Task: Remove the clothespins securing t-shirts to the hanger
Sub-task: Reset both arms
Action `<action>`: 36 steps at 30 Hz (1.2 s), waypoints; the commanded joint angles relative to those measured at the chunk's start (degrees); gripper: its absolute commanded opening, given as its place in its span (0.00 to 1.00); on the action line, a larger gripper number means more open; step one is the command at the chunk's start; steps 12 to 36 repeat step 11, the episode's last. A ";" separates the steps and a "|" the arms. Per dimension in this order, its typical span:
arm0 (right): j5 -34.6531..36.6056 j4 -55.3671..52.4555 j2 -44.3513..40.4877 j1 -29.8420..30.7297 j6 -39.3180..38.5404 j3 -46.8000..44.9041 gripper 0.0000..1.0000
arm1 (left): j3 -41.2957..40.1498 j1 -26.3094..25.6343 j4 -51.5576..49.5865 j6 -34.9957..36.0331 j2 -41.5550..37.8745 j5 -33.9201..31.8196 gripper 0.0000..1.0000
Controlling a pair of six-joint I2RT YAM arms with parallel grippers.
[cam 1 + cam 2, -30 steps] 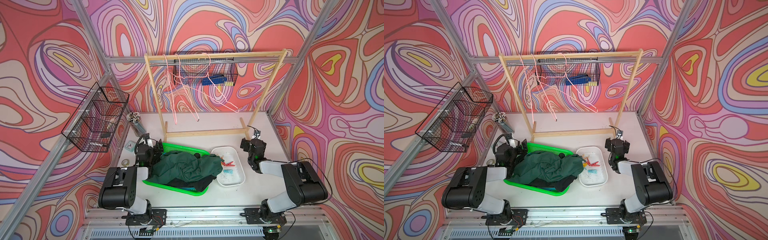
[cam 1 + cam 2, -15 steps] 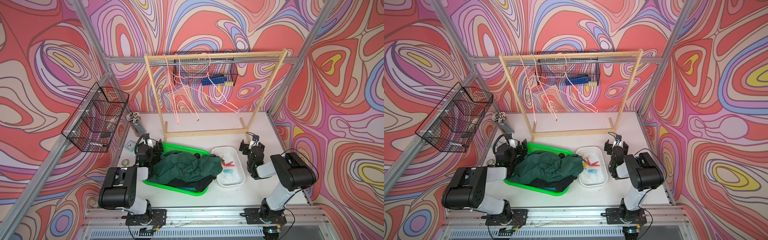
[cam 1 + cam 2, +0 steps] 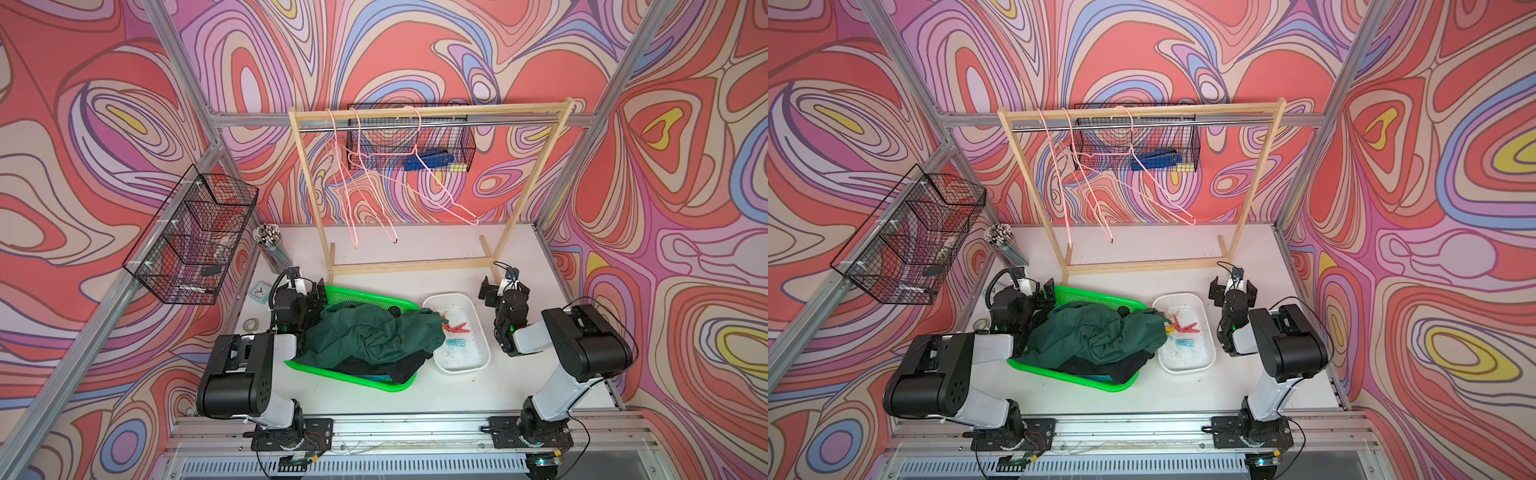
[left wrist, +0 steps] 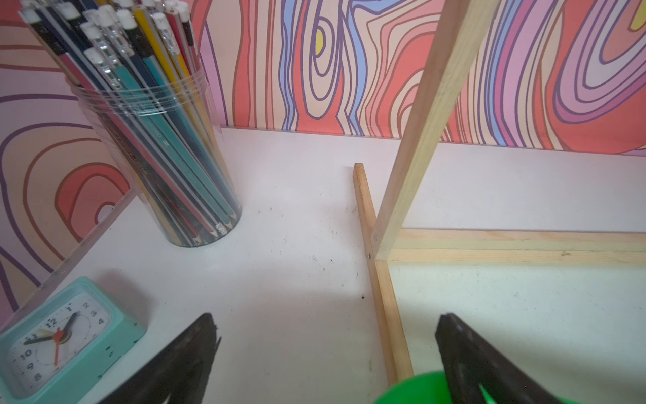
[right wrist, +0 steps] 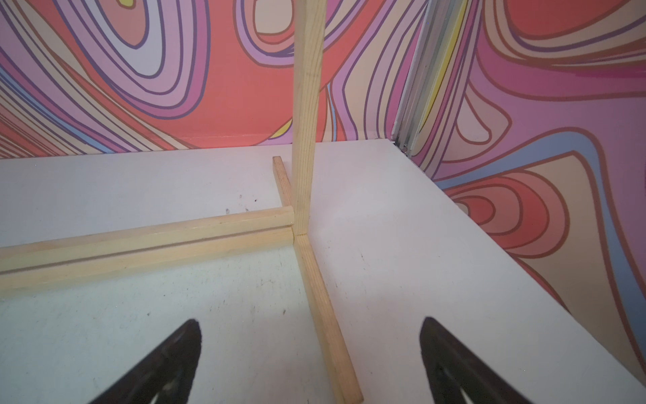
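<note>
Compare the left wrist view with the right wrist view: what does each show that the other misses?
Left wrist only: the pencil jar, the teal clock and a sliver of the green basket. Right wrist only: the metal corner post. Shared: the wooden rack, the white table, and open, empty jaws, of the left gripper and the right gripper respectively.

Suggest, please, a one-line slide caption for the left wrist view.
Left gripper, jaws open and empty, over the table, facing a pencil jar, a teal clock and the wooden rack's foot.
</note>
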 commanded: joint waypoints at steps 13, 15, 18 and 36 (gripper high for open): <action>-0.50 -0.16 -0.48 -0.36 -0.03 0.55 0.98 | -0.01 0.18 -4.43 2.55 1.67 1.94 1.00; -0.50 -0.16 -0.48 -0.36 -0.03 0.55 0.98 | -0.01 0.18 -4.43 2.55 1.67 1.94 1.00; -0.50 -0.16 -0.48 -0.36 -0.03 0.55 0.98 | -0.01 0.18 -4.43 2.55 1.67 1.94 1.00; -0.50 -0.16 -0.48 -0.36 -0.03 0.55 0.98 | -0.01 0.18 -4.43 2.55 1.67 1.94 1.00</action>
